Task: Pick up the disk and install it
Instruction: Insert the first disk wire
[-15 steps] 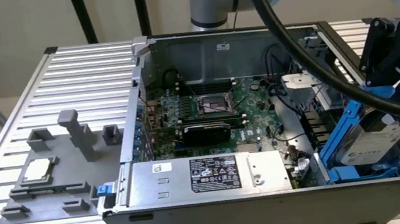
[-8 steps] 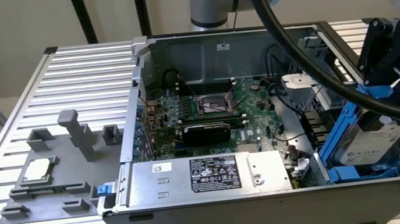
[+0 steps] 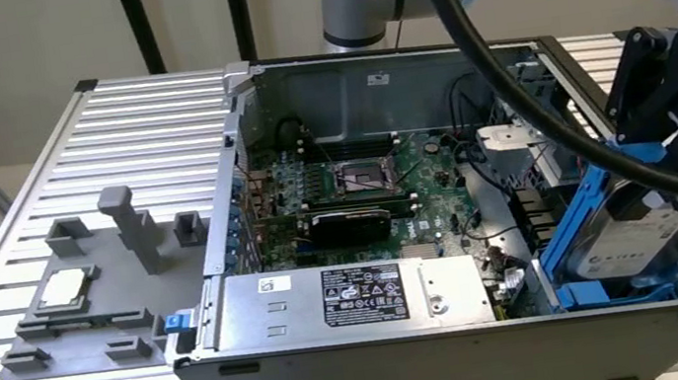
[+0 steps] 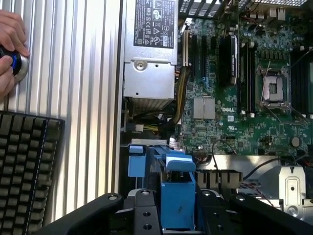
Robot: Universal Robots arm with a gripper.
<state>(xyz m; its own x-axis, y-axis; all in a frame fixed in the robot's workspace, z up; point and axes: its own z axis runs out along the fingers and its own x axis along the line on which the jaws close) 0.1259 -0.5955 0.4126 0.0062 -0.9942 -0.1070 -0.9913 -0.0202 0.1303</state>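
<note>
The disk (image 3: 631, 231) is a silver-grey drive with a white label in a blue carrier frame. It hangs tilted, nearly on edge, inside the open computer case (image 3: 466, 336) at the exterior view's right front corner. My gripper (image 3: 656, 155) is shut on the upper end of its blue frame. The disk's lower end sits in or just above the blue drive bay (image 3: 589, 294); I cannot tell whether it touches. In the wrist view the blue frame (image 4: 178, 193) runs between my black fingers (image 4: 115, 210), with the gripper (image 4: 177, 218) over the case's corner.
The silver power-supply box (image 3: 353, 293) with a black label lies along the case's front, beside the green motherboard (image 3: 364, 176). A square CPU chip (image 3: 65, 286) rests on a grey fixture (image 3: 128, 299) on the slatted table. A hand (image 4: 10, 46) and a keyboard (image 4: 24, 171) lie outside the case.
</note>
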